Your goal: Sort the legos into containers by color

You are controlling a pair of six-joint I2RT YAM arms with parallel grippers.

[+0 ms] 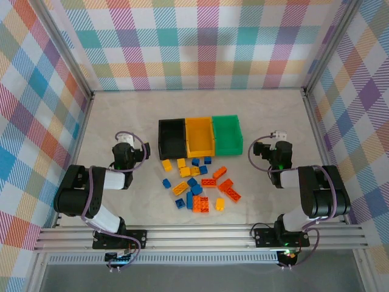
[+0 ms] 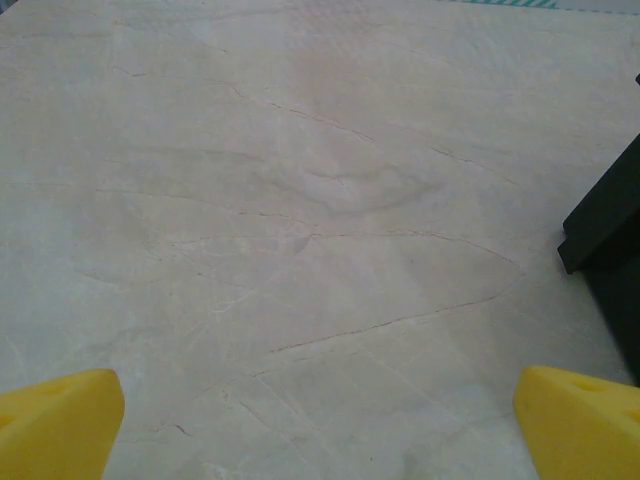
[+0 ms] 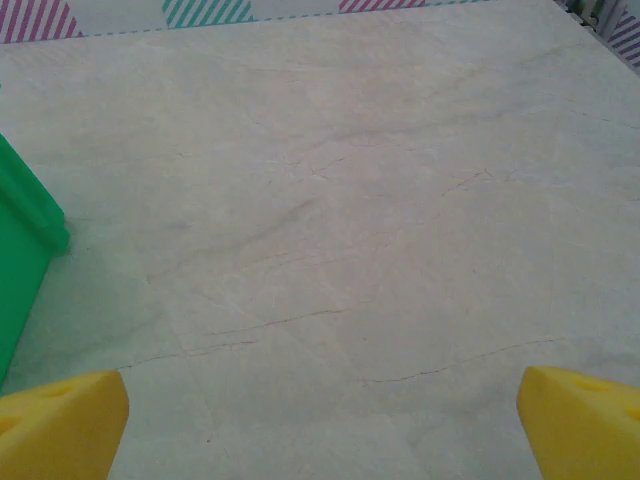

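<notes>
Between plaid walls [image 1: 206,42], over a pale veined table [image 1: 121,115], left fingers [image 2: 55,425] and right fingers [image 3: 580,420] stand spread.

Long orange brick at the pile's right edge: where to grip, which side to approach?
Pinch the long orange brick on its two long sides at mid-length, coming straight down. It lies flat and diagonal, so turn the jaws across it. Likely the right gripper, open, from the bare table side; other bricks crowd its left.
</notes>
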